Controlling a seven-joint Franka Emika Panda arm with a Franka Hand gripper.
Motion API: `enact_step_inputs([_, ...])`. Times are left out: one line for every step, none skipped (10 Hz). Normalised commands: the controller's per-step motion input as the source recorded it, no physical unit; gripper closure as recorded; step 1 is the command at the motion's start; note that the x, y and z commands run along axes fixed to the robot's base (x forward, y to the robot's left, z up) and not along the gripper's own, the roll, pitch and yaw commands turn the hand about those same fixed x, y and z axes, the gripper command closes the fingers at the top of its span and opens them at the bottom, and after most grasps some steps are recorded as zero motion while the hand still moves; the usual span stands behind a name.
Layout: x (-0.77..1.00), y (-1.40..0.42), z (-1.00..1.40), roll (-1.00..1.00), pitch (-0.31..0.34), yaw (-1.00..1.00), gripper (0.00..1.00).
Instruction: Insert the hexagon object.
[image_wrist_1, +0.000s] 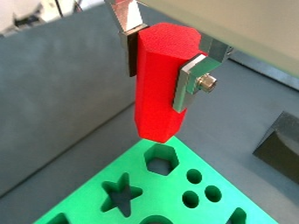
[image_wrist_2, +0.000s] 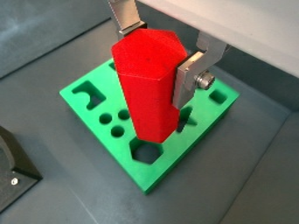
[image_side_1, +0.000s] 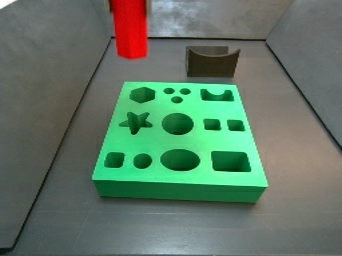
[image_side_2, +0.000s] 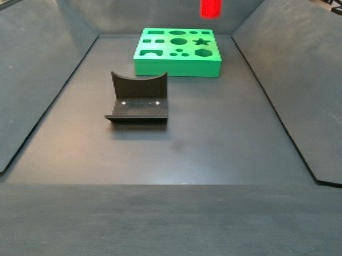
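Hand (image_wrist_1: 163, 61): closed on the hexagon object, silver finger plates (image_wrist_2: 191, 77) pressed to opposite flats near its upper end; raised well above the bench, over the green board's corner.
Hexagon object (image_wrist_1: 162, 83): bright red matte prism, upright, held in the air; also seen in a wrist view (image_wrist_2: 149, 83); only lower part visible at the frame top in a side view (image_side_1: 130, 28), a small piece in another (image_side_2: 211, 7).
Peg's lower end: clear of the board, not touching it; hanging close above the hexagonal hole (image_wrist_1: 160, 158), not yet in it.
Green board (image_side_1: 181, 185): flat on the bench, thick slab with cut-outs; star (image_side_1: 135, 123), large round hole (image_side_1: 178, 123), squares and small circles across the top face.
Hexagonal hole in side view (image_side_1: 142, 95): in the board's corner nearest the peg, empty.
Dark grey curved block (image_side_1: 211, 62): standing on the bench beyond the board, apart from it; shown closer in a side view (image_side_2: 138, 98).
Bench (image_side_2: 174, 160): dark grey floor with sloped walls.
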Motion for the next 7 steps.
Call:
enact_step_inputs([-0.05,0.05,-0.63,0.36,0.0,0.11,1.0])
enact_step_inputs([0.0,0.03,-0.55,0.39,0.0,0.12,1.0])
enact_step_inputs([0.0,0.04,-0.52,0.4,-0.001,0.18,1.0])
enact_step_inputs([0.0,0.0,-0.85,0.22,-0.071,-0.04,1.0])
enact_step_inputs([-0.03,0.0,-0.62,0.0,-0.141,-0.14,1.0])
enact_step_inputs([0.0,0.0,-0.32,0.0,-0.057,-0.16,1.0])
enact_step_inputs([0.01,-0.01,-0.17,0.0,0.0,-0.16,1.0])
